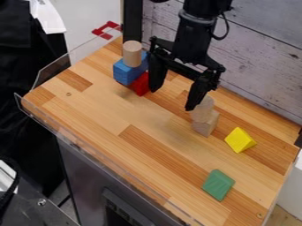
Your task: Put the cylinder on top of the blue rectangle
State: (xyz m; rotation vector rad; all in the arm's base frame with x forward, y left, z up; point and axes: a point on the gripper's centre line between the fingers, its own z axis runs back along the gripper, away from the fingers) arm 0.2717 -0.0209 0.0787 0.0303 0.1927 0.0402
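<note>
The cylinder [132, 54] stands upright on the blue rectangle [126, 73], near the top corner of the surface [100, 119]. Beside them hangs the gripper [172, 99], jaws spread wide. A sideways swing could make the nearer jaw clip the blue rectangle or red block [140, 84] and likely topple the cylinder; the other could knock the pale wooden blocks [205, 125].

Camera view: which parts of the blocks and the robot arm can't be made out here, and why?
In the camera view:
Blue block: back part, behind the wooden cylinder.
Red block: partly hidden by the blue block and the pincer.
Upper pale wooden block: one corner, behind a pincer finger.
Robot arm: cut off by the top edge.
</note>
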